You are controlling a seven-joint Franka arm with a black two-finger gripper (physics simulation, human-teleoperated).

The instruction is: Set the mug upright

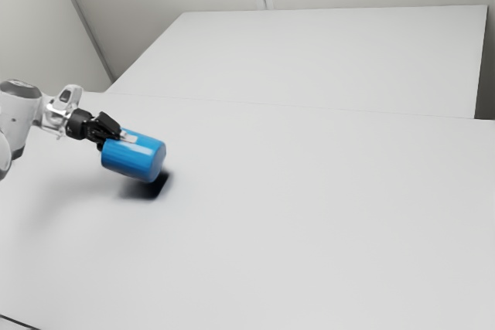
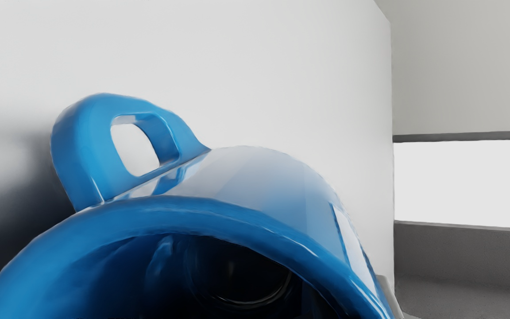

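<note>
The glossy blue cylindrical mug [image 1: 133, 158] is tipped over above the smooth pale-grey worktop [image 1: 325, 214], its base end slanting down toward the exterior view's right. Its open mouth faces the black two-finger jaws [image 1: 114, 137], which overlap the mouth end; I cannot tell how wide they stand or whether they grip it. The looped blue handle [image 2: 71, 146] juts from the mug's side. A dark shadow [image 1: 147, 186] lies beneath the mug. Past its base, toward the exterior view's right, stretches wide open worktop. A straight worktop edge shows beyond the mug in the wrist view.
</note>
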